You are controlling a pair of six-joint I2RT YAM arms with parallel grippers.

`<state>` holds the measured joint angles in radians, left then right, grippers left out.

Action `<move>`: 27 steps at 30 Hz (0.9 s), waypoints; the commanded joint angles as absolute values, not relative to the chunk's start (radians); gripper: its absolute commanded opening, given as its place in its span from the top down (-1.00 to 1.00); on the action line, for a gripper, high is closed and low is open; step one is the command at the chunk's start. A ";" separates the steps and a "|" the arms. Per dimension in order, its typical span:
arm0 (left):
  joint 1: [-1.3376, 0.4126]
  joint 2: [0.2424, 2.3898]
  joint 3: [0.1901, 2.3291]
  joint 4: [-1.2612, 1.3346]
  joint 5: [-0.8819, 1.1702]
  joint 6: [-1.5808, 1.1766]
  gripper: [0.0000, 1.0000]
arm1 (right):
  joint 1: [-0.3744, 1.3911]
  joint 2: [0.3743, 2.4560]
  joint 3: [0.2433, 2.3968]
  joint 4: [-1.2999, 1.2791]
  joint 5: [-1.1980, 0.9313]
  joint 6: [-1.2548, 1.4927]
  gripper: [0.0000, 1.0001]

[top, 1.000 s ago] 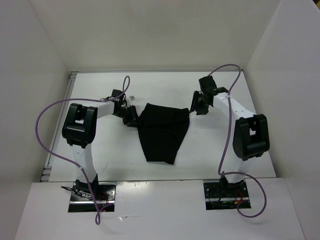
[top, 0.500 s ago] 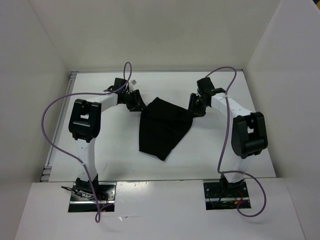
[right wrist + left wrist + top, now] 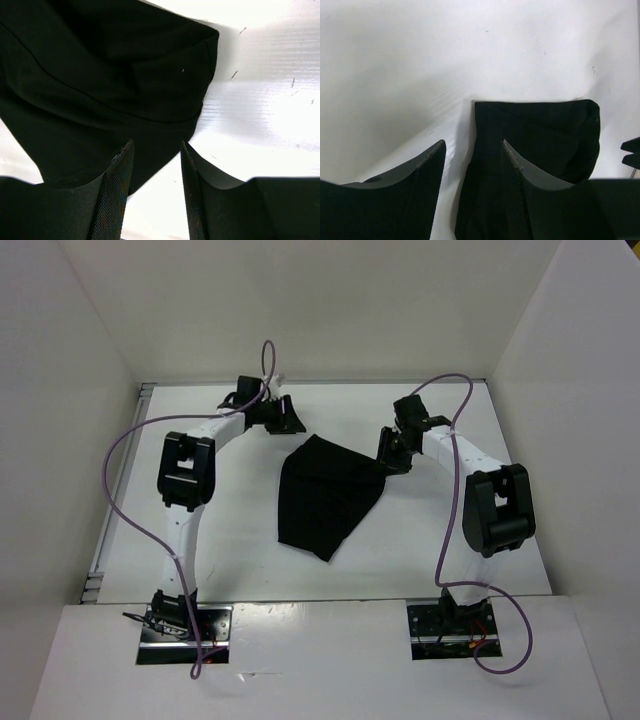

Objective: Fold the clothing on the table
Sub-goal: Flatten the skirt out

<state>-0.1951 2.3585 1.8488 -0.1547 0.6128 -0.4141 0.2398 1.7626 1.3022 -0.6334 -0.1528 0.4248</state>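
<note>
From above, the clothing (image 3: 325, 495) is seen lying on the table (image 3: 230, 540), apart from the left gripper (image 3: 285, 418) and close under the right gripper (image 3: 390, 455). From the left wrist, spread fingers (image 3: 420, 190) are seen, with the clothing ahead of them. From the right wrist, parted fingers (image 3: 115, 190) are seen, with the clothing beneath and ahead, nothing pinched.
</note>
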 commanded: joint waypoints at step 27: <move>-0.247 2.048 1.300 0.014 0.654 -0.563 1.00 | 0.256 1.763 1.339 -0.673 0.026 0.454 0.06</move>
